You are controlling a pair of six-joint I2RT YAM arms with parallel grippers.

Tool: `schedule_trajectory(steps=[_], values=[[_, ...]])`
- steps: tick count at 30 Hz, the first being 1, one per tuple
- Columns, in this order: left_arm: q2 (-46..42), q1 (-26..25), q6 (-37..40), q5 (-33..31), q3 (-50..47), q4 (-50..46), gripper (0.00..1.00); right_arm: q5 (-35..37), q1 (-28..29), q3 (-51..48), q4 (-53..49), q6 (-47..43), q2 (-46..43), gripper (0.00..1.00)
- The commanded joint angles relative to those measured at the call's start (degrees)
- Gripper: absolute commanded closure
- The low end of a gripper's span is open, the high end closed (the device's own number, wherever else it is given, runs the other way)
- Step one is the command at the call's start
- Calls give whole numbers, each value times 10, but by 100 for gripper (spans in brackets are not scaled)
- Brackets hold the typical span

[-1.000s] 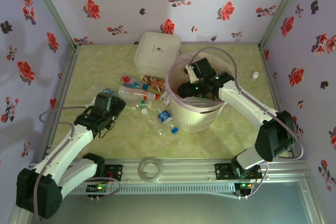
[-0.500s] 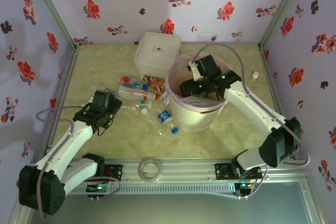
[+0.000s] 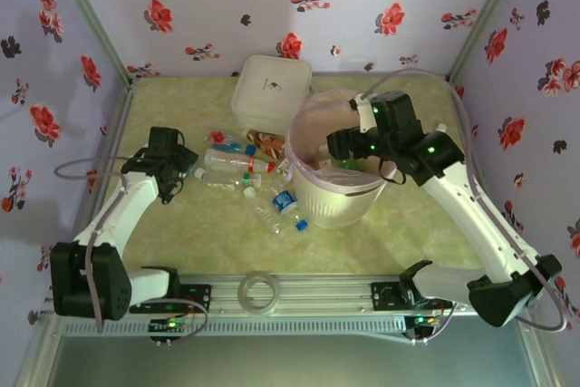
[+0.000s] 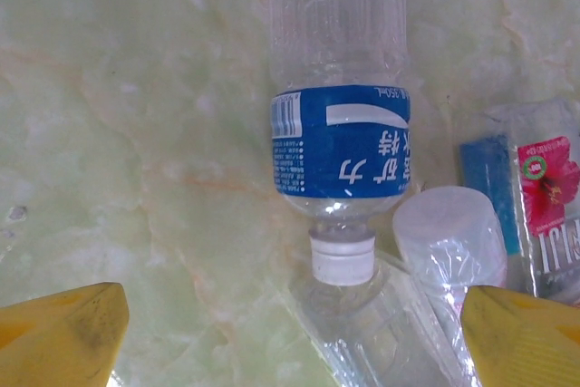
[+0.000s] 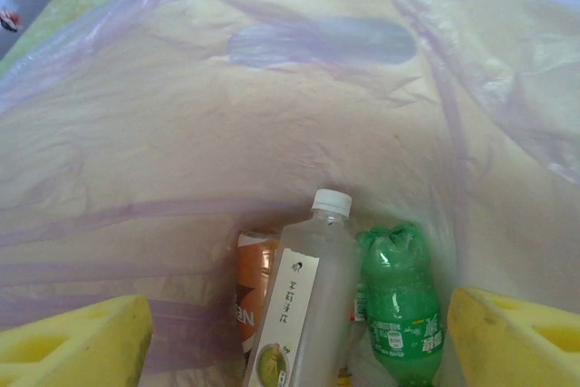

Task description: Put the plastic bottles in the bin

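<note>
Hovering over the bin (image 3: 337,208), the right gripper (image 3: 339,146) held its jaws released and empty, its arm hiding most of the contents from above. The right wrist camera revealed them: a white-capped clear bottle (image 5: 304,305), a green bottle (image 5: 399,305) at its 3 o'clock and an orange-brown bottle (image 5: 252,269) half hidden at its 9 o'clock. At the bin's 9 o'clock, the left gripper (image 3: 186,168), jaws likewise released, hung above loose bottles (image 3: 237,163) on the tabletop (image 3: 181,233). Its wrist camera showed a blue-labelled bottle (image 4: 340,151), base cut off at 12 o'clock.
</note>
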Motion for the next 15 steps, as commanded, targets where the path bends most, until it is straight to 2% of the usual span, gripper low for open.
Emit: schedule_trajectory(steps=[1, 6, 15], values=[[35, 11, 16, 4, 23, 32, 5, 16, -7, -10, 6, 16, -25, 14], [95, 13, 13, 33, 34, 78, 5, 8, -10, -4, -3, 21, -53, 12], [159, 13, 26, 34, 46, 112, 5, -13, -11, 14, -7, 26, -68, 12]])
